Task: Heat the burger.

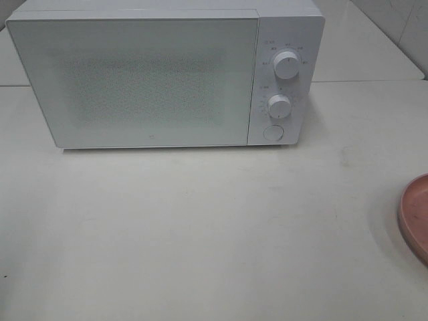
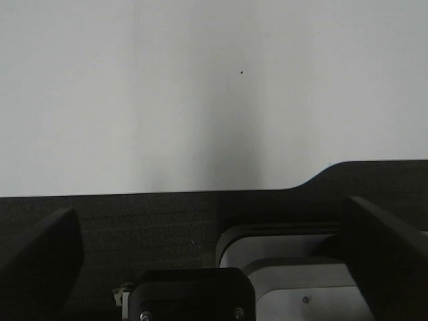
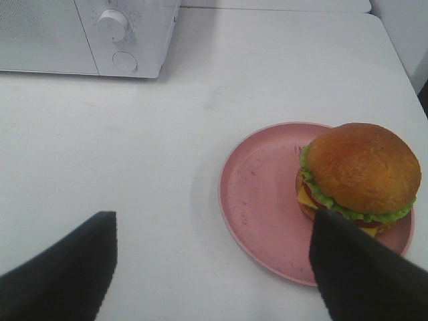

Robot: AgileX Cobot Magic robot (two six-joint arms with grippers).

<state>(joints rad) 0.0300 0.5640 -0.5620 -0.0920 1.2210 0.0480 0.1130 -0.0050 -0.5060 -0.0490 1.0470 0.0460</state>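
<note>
The burger (image 3: 361,170), with a glossy brown bun, green lettuce and yellow cheese, sits on the far side of a pink round plate (image 3: 264,200) in the right wrist view. My right gripper (image 3: 214,267) is open and empty, and hovers above the table just short of the plate. One of its fingers (image 3: 361,274) overlaps the burger's near edge in the picture. My left gripper (image 2: 214,261) is open and empty just off the near edge of the bare white table. In the exterior high view only the plate's rim (image 1: 413,214) shows at the right edge. The burger and both grippers are out of that view.
A white microwave (image 1: 147,73) stands at the back of the table with its door shut. It has two knobs (image 1: 286,65) (image 1: 279,105) and a round button (image 1: 272,132) on its right panel. It also shows in the right wrist view (image 3: 87,33).
</note>
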